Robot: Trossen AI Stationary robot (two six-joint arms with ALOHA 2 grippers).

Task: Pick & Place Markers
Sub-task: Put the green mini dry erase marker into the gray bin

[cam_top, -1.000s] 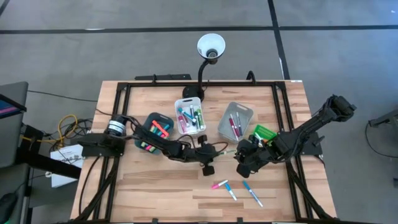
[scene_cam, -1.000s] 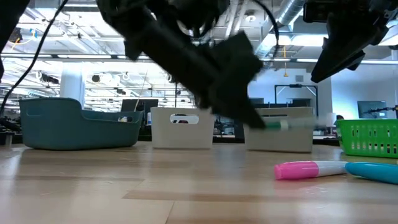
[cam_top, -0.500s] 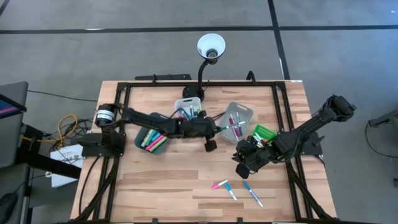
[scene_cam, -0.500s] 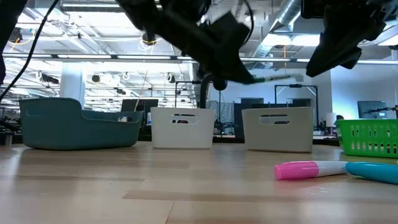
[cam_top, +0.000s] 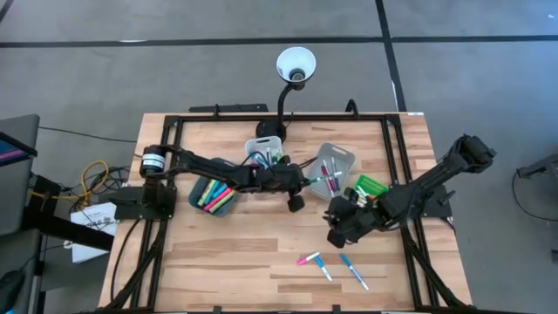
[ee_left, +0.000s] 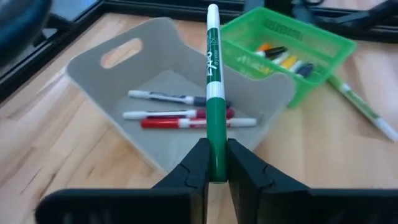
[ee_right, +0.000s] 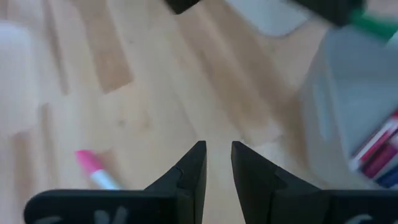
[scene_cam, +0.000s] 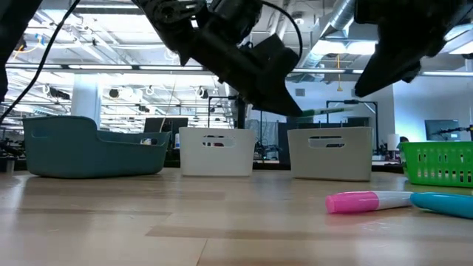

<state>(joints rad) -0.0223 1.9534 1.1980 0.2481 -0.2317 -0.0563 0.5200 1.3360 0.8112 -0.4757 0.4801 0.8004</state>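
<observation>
One green marker (ee_left: 213,93) pinched in my left gripper (ee_left: 214,168).
I see it above the grey bin (ee_left: 93,71); right gripper (ee_right: 216,163) slightly spread, empty.

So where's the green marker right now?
In the left gripper, the green marker is held above the table, pointing over the grey bin, with the green basket just beyond.

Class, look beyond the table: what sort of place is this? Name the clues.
Probably an open-plan lab or workshop: exposed ceiling ducts, rows of monitors behind, and a wooden table in a black frame.
</observation>
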